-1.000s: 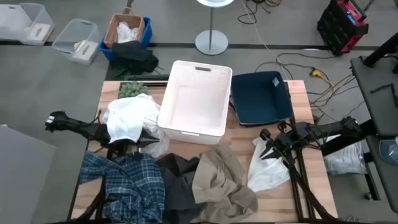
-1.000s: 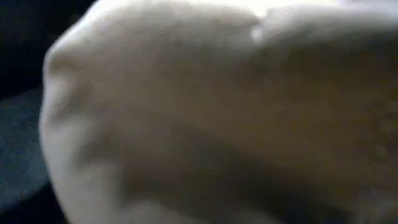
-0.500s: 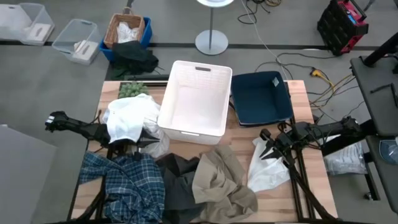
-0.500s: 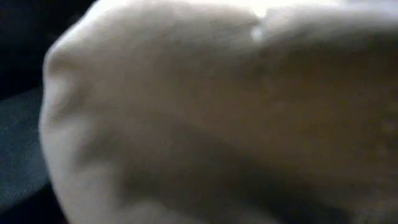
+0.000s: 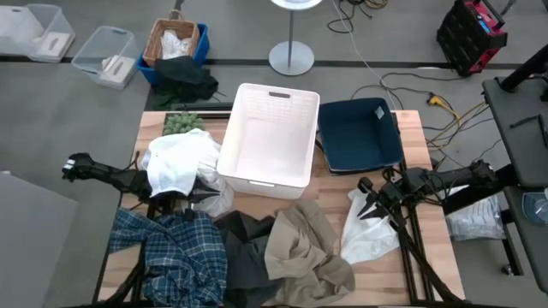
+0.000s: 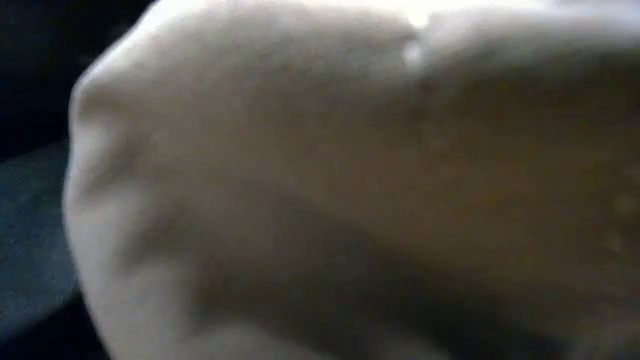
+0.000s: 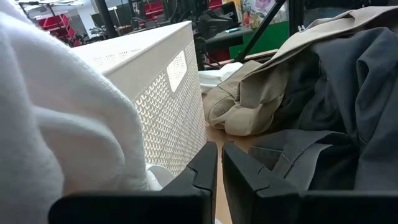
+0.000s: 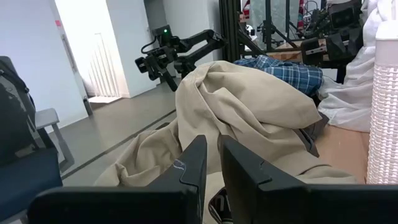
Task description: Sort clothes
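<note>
A blue-and-white plaid shirt (image 5: 171, 248), a dark grey garment (image 5: 244, 252) and a tan khaki one (image 5: 304, 248) lie heaped along the table's near edge. One white garment (image 5: 178, 161) is draped over my left arm's wrist; it also fills one side of the left wrist view (image 7: 56, 124). My left gripper (image 5: 205, 195) (image 7: 219, 168) is shut and empty, pointing at the dark grey garment (image 7: 348, 81). Another white garment (image 5: 368, 233) lies at the near right. My right gripper (image 5: 366, 208) (image 8: 212, 163) is shut and empty at its far end, pointing at the tan garment (image 8: 249, 118).
A white perforated bin (image 5: 267, 137) and a navy bin (image 5: 360, 135) stand at the table's far side. A small green plant (image 5: 181, 122) sits at the far left corner. Pale cloth right at the lens (image 6: 350, 190) blocks the low view.
</note>
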You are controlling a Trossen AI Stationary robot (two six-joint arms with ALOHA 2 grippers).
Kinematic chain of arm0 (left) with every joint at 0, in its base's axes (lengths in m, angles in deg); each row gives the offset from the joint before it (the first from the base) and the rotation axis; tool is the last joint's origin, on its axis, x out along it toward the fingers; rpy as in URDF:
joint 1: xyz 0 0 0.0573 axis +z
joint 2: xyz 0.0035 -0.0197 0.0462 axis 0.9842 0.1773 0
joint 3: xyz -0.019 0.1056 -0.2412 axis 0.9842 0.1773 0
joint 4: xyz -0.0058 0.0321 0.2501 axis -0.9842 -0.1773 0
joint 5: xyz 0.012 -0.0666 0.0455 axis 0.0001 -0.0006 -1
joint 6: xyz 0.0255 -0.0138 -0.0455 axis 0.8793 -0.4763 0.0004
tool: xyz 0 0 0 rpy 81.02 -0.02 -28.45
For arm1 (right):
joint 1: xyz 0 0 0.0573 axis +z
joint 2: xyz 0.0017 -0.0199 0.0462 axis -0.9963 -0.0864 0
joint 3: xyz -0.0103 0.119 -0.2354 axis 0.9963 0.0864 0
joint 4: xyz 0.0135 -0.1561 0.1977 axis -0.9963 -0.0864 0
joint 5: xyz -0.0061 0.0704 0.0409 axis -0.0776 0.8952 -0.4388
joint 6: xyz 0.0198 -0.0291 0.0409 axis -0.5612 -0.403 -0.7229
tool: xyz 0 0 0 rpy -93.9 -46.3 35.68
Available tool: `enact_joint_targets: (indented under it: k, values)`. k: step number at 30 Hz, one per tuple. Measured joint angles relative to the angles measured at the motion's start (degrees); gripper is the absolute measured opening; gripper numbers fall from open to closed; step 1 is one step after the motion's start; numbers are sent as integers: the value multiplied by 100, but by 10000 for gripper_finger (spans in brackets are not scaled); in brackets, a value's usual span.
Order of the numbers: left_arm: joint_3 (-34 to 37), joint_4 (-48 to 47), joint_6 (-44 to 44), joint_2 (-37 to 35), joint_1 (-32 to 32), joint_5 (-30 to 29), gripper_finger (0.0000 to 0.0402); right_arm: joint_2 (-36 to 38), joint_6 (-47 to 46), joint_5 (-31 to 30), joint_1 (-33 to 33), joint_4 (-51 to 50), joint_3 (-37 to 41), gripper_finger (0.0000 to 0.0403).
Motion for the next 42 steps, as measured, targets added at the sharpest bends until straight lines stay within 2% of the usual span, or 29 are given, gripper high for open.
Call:
enact_joint_targets:
  k: [19, 20, 22, 24, 27, 29, 33, 35, 37, 39, 42]
  values:
    - [0, -1, 1, 0, 0, -1, 7, 1, -1, -2, -1, -1, 1, 38]
    - [0, -1, 0, 0, 0, 0, 7, 2, -156, 4, 0, 1, 2, 38]
    - [0, -1, 2, 1, 1, 1, 7, 14, -1310, 4, -2, 338, -43, 38]
    - [0, 0, 1, -1, 0, 0, 7, -33, -1980, 100, -7, 596, -259, 38]
    - [-2, 2, 1, 13, -1, 0, 7, -37, -2096, 217, -4, 424, -887, 38]
    - [-2, -4, 2, 25, -1, 1, 7, -114, -1860, -197, -2, -54, -1353, 38]
    - [-2, -6, 2, 43, 1, 1, 7, -400, -1506, -1769, -6, -1391, -2153, 38]
    - [-2, -1, 3, 47, 1, -1, 7, -575, -1668, -2415, -4, -1962, -2494, 38]
    - [-2, -7, 28, 51, 1, -43, 7, -764, -2225, -2977, -4, -2352, -2741, 38]
    - [-2, 0, 26, 63, -1, -142, 7, -952, -3173, -3399, -4, -2717, -2964, 38]
    - [-2, 19, 6, 65, -1, -172, 7, -1303, -4486, -3362, 18, -3068, -3298, 38]
